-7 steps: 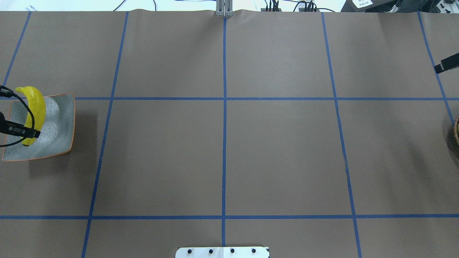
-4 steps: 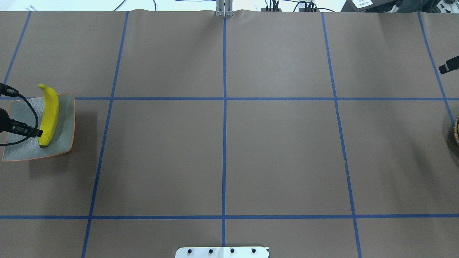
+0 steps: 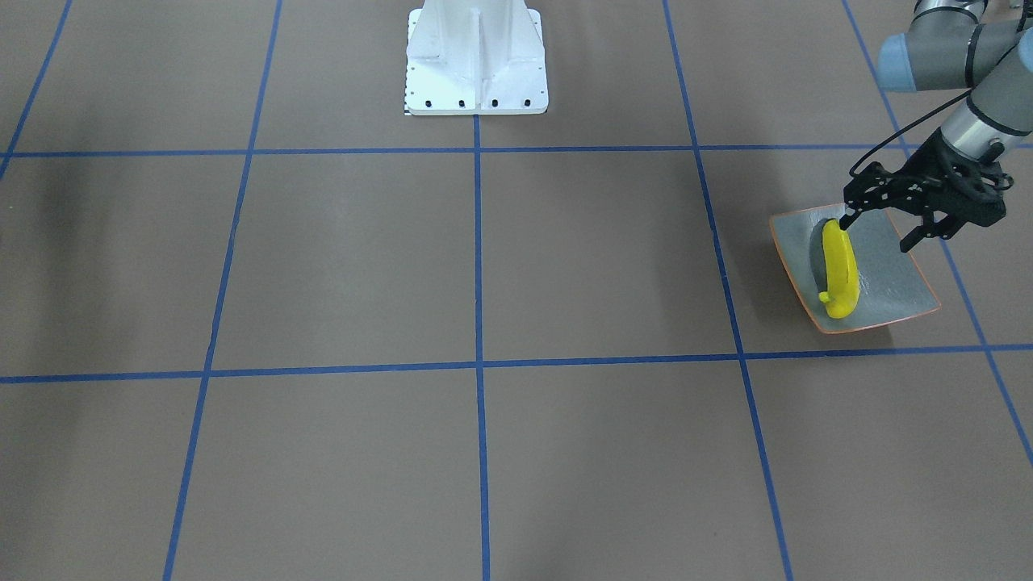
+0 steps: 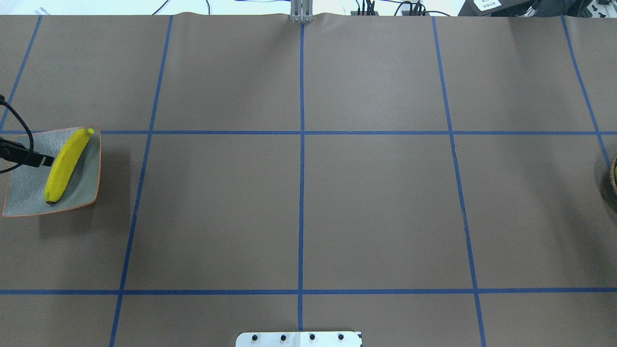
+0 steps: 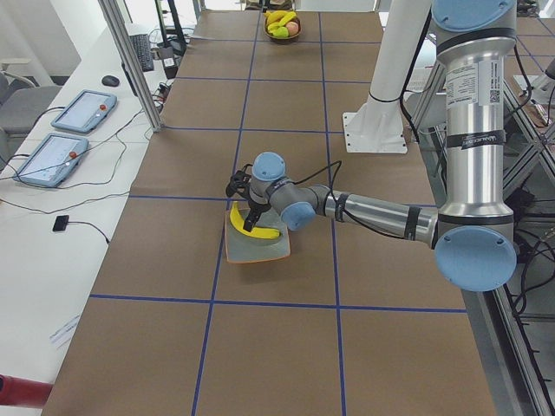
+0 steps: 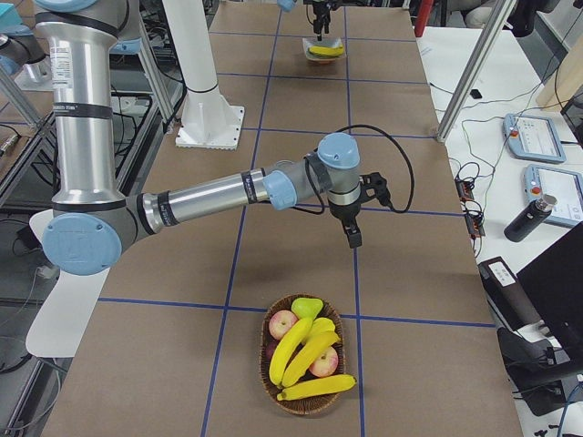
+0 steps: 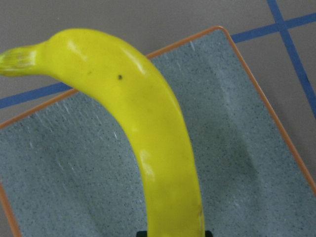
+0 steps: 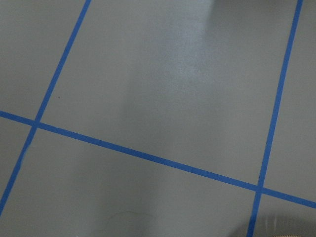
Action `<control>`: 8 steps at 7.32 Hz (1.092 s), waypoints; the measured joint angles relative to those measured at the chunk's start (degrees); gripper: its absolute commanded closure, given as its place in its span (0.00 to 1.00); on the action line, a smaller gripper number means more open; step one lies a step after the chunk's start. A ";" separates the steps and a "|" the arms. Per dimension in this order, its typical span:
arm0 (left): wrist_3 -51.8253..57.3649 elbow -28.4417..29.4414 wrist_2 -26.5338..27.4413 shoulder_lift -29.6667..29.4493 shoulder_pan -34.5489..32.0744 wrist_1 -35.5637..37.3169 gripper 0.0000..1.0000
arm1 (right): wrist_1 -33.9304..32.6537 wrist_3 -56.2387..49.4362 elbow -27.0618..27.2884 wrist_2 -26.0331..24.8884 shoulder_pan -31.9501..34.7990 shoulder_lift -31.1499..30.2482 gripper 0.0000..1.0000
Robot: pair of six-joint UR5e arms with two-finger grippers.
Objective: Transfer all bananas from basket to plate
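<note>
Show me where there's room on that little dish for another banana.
Bare plate lies either side of the banana: a narrow strip along the rim facing the table's middle, and a wider patch on the outer side, under the open left gripper. The basket is crowded with fruit.

One yellow banana (image 4: pixel 65 164) diagonal on the orange-rimmed grey-green plate (image 4: pixel 86 185); three bananas (image 6: pixel 308 357) in the basket (image 6: pixel 305 409).
</note>
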 measured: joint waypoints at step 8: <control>0.01 -1.27 -3.80 -1.29 -2.99 -0.02 0.00 | 7.06 -38.20 -12.07 -1.84 6.37 -8.35 0.00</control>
